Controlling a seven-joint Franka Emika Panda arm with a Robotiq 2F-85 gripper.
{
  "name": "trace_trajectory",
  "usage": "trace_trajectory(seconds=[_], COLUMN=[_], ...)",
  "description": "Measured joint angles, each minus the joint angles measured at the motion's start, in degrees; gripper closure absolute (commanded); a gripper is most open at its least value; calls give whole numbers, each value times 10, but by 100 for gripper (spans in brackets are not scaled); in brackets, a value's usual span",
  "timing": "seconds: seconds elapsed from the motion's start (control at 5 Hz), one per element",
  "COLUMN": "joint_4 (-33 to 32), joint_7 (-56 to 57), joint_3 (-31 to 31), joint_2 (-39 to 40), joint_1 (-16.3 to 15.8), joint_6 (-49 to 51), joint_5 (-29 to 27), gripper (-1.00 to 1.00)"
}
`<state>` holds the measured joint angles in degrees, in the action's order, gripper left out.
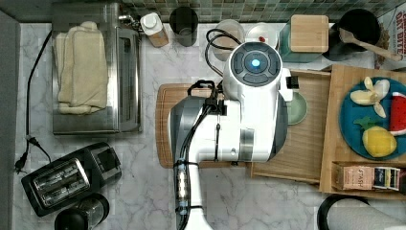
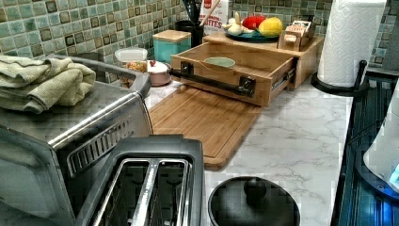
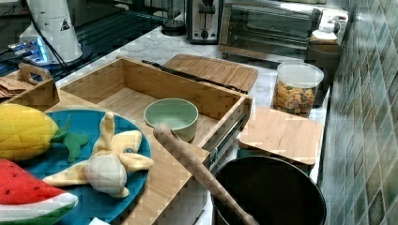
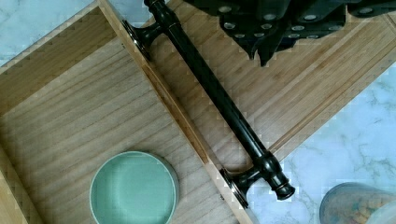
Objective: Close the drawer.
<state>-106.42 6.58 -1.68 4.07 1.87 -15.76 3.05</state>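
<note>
Looking down through the top view, I see the arm rise from the bottom edge and bend over the cutting board, its white wrist with the blue-lit disc covering the left part of the drawer. In the wrist view the gripper hangs over the cutting board just beside the drawer's black bar handle, apart from it. I can make out dark fingertips close together with nothing between them, but the picture cuts them off, so I cannot tell whether they are parted or pressed.

The drawer stands pulled well out of the wooden box, its front wall over the edge of the cutting board in the left view. A pale green bowl sits upright on its floor, near the box end.

As for writing, at the top view's left there is none I can read on the toaster oven or the toaster. At the top view's right edge a carton shows red letters, probably "OAT BITES"; in the left view I read only "BITES". On the box top, beside the blue plate, a small holder carries packets, one of which reads "STASH" in the top view.
</note>
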Motion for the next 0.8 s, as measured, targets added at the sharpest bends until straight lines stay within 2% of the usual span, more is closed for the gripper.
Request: trace_trajectory(seconds=[0.4,0.6,0.8], joint_4=[-6,-11,-30], joint_7=[0,38,110], joint_3=[0,0,0], joint_2=[3,3,2], joint_1=[0,0,1], joint_6=[0,-5,-64], joint_5=[1,-4,-4], gripper=[100,100,100])
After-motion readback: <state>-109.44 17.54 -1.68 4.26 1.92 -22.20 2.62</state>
